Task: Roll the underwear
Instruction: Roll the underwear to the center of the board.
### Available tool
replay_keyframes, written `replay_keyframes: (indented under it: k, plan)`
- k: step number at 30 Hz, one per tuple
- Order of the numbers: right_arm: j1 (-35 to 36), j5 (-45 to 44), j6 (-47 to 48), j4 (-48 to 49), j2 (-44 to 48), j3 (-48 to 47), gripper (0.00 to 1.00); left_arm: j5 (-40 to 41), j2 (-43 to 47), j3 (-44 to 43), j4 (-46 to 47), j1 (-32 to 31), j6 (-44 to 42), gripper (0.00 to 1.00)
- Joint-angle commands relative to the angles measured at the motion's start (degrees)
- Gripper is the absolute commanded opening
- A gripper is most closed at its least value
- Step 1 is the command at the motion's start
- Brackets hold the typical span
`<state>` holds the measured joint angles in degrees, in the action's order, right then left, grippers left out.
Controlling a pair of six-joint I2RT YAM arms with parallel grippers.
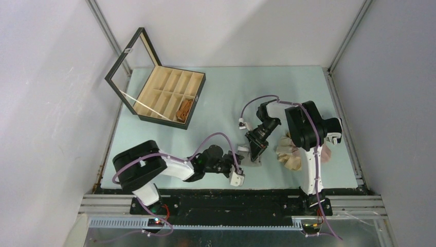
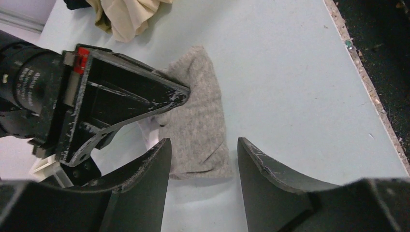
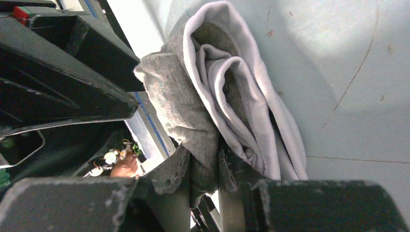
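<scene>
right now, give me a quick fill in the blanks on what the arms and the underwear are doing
1. The right gripper is ___ on the grey underwear.
2. The left gripper has its jaws ___.
3. The rolled garment in the wooden box is ___ in colour.
Missing words: shut; open; rust-brown.

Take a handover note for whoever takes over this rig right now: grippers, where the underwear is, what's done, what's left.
Left gripper: open, jaws either side of one end of the grey underwear, not gripping.
Right gripper: shut on the grey underwear, which lies bunched on the table between the arms.
Done: the rust-brown underwear sits in a compartment of the box.
Left: the grey piece is folded, not yet a tidy roll; the beige and pink pile by the right arm is unrolled.
</scene>
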<state>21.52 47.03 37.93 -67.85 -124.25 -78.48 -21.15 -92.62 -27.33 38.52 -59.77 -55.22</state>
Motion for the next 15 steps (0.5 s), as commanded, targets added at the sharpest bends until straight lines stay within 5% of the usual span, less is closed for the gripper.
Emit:
replay_keyframes:
  k: [1,8,15]
  plan:
    - [-0.2,-9.1,1.0,0.2,-2.9,0.1,0.07,3.8,-3.0,-0.9,3.3,-1.9,-3.4,0.58]
    - [-0.3,-9.1,0.9,-0.5,-3.6,-0.5,0.07,13.3,-11.9,-5.7,-1.9,-3.4,-2.5,0.53]
    - [-0.6,-8.7,0.7,-0.4,-3.4,-0.5,0.08,12.8,-13.2,-6.5,-12.3,-3.2,-0.2,0.05]
